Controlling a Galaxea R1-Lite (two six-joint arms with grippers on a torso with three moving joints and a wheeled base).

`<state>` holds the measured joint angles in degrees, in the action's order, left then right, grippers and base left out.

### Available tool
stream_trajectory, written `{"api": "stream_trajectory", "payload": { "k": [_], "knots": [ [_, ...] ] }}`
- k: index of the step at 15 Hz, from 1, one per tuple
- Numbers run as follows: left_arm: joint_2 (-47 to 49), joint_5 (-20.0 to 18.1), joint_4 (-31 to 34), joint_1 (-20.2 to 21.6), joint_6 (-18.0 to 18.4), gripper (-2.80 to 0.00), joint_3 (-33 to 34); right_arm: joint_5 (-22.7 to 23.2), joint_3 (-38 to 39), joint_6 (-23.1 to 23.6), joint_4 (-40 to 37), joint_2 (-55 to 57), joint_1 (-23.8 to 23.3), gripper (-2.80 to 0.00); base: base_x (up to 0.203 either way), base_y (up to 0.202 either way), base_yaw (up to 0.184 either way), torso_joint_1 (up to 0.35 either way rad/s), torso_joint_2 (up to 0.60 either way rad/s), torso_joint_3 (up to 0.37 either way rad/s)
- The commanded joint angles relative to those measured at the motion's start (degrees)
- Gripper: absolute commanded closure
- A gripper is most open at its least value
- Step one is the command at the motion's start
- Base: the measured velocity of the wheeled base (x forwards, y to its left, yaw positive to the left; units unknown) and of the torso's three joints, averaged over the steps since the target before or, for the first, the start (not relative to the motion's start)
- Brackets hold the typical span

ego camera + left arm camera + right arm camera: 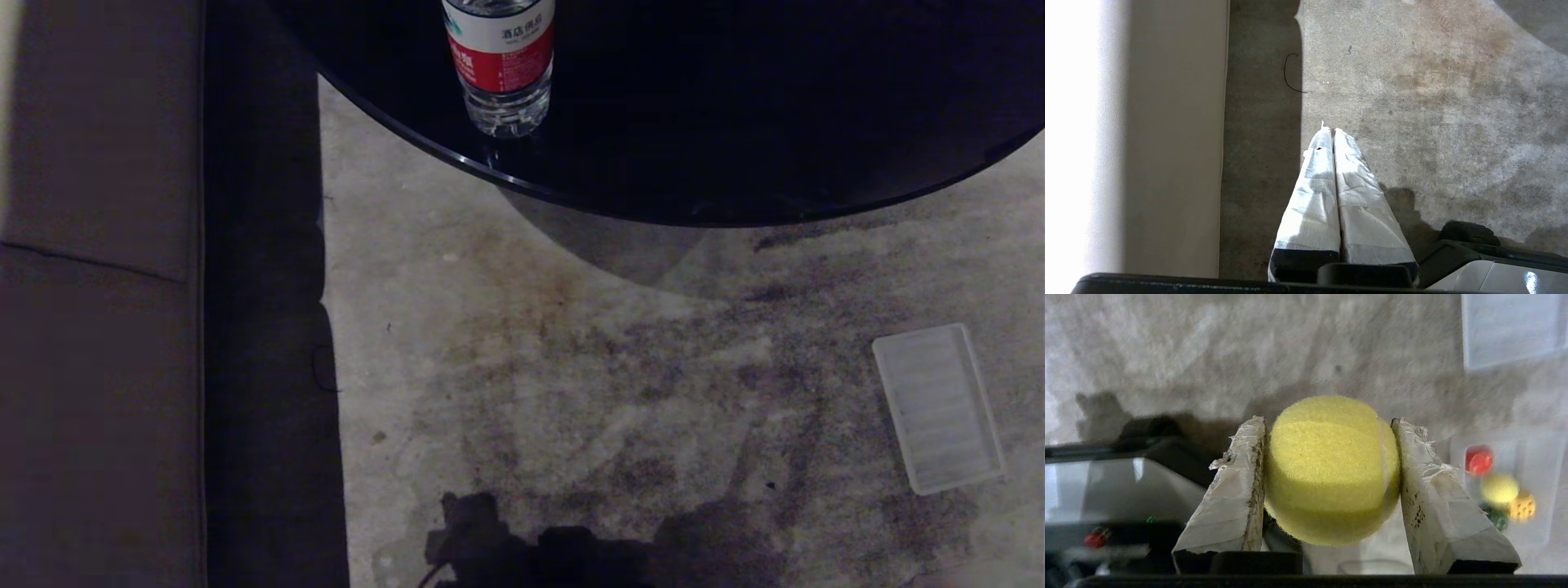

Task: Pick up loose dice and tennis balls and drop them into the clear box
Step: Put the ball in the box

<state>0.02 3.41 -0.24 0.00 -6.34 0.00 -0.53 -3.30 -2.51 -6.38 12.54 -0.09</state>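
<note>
Water bottle (500, 65), red-and-white label, upright near edge of black round table (735, 122). Ribbed whitish lid (937, 407) flat on stained grey carpet (571, 367). Sofa (98, 327) alongside carpet.

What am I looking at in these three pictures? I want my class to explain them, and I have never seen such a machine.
It is a wheeled robot with two arms. One picture comes from its head, looking down at a stained floor, a black table bearing a water bottle, and a ribbed lid. The others come from cameras on each wrist. The left gripper hangs shut and empty above the floor. The right gripper clamps a tennis ball; beyond it, blurred, the clear box holds another ball and small pieces.
</note>
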Motion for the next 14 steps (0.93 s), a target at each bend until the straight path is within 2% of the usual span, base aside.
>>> {"api": "stream_trajectory", "payload": {
  "k": [1, 7, 11, 14],
  "knots": [
    [-0.02, 0.09, -0.02, 0.0, -0.07, 0.0, 0.09, 0.38, 1.19, 0.54, 0.87, -2.96, -0.22, 0.0, 0.0, 0.0, 0.0, 0.0, 0.0, 0.0],
    [-0.02, 0.01, -0.02, 0.0, -0.08, 0.0, 0.09, 0.59, 1.37, 0.98, 1.28, -3.27, -0.14, 0.0, 0.0, 0.0, 0.0, 0.0, 0.0, 0.0],
    [0.04, 0.01, -0.02, 0.0, -0.03, 0.0, 0.09, 0.65, 1.39, 1.16, 1.32, -12.66, 0.39, 0.0, 0.0, 0.0, 0.0, 0.0, 0.0, 0.0],
    [-0.02, 0.01, -0.02, 0.0, -0.08, 0.0, 0.09, 0.62, 1.37, 1.02, 1.28, -12.54, 0.36, 0.0, 0.0, 0.0, 0.0, 0.0, 0.0, 0.0]
  ]
}}
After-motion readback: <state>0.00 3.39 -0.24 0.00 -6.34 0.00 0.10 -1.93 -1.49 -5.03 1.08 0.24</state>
